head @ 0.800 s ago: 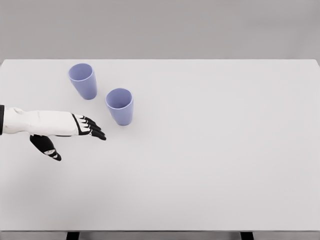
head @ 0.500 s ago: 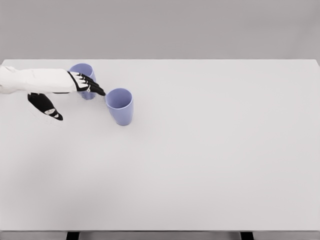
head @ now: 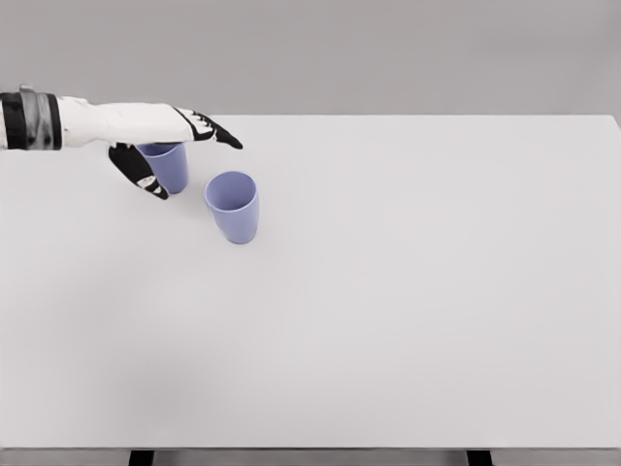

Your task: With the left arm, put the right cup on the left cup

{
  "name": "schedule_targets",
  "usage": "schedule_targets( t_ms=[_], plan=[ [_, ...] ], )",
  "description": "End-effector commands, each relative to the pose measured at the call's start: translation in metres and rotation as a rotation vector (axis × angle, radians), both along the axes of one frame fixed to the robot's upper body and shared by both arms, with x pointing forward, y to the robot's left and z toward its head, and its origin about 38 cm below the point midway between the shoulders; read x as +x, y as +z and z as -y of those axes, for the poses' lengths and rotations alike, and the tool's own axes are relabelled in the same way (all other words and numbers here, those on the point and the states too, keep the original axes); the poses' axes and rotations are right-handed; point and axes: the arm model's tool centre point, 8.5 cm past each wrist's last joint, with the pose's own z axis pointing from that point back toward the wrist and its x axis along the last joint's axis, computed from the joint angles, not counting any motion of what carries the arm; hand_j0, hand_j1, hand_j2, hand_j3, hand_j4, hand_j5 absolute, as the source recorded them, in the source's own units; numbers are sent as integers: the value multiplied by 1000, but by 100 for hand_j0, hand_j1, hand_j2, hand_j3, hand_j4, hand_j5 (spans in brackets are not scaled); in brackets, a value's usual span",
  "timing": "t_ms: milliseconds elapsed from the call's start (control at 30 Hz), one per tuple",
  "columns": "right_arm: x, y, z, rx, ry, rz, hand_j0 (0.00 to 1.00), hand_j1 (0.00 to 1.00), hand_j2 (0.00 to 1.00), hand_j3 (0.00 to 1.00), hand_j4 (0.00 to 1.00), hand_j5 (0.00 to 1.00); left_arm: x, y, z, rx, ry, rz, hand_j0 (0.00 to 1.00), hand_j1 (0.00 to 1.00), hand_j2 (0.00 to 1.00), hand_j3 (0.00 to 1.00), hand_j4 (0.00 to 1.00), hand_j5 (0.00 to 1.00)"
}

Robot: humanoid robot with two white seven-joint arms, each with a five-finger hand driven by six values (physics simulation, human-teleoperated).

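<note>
The white bench [head: 388, 320] filled most of the head view; a plain grey wall stood behind its far edge. Two lavender cups stood upright on the bench in its far-left part, mouths open upward; the right cup [head: 232, 206] stood clear and fully visible; the left cup [head: 169, 166] lay at about the 10 o'clock direction from it, near but not touching, with a strip of bare bench between them. The upper rim of the left cup was covered in the view by the arm; only its lower body showed.

The left arm entered from the left edge of the picture, running nearly level, its grey cuff at the edge and white forearm beyond. The left hand [head: 179, 136] hung above the left cup in the view; its black-and-white fingers [head: 221, 135] were stretched out toward 3 o'clock, spread and loose; the thumb [head: 142, 173] pointed down toward 5 o'clock, beside the left wall of the left cup; whether it touched that cup could not be determined. The hand held nothing; it was open. The fingertips lay at roughly 12 o'clock from the right cup, apart from its rim.

The right cup remained on the bench, not stacked on the left cup.
</note>
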Motion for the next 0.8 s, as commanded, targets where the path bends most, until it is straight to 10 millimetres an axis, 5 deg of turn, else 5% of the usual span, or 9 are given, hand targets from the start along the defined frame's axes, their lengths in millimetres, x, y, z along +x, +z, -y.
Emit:
schedule_targets(
  t_ms=[0,200,767],
  plan=[
    [-1,0,0,1,1,-1,100,100,100,100,100,100,5,-8,15,-13,-15,-18,100,100,100,100,100,100],
    [0,0,0,0,1,0,100,100,100,100,100,100,5,-29,43,-39,-54,-58,100,100,100,100,100,100],
    [0,0,0,1,1,0,100,100,100,100,100,100,14,-48,22,-3,20,-86,100,100,100,100,100,100]
  ],
)
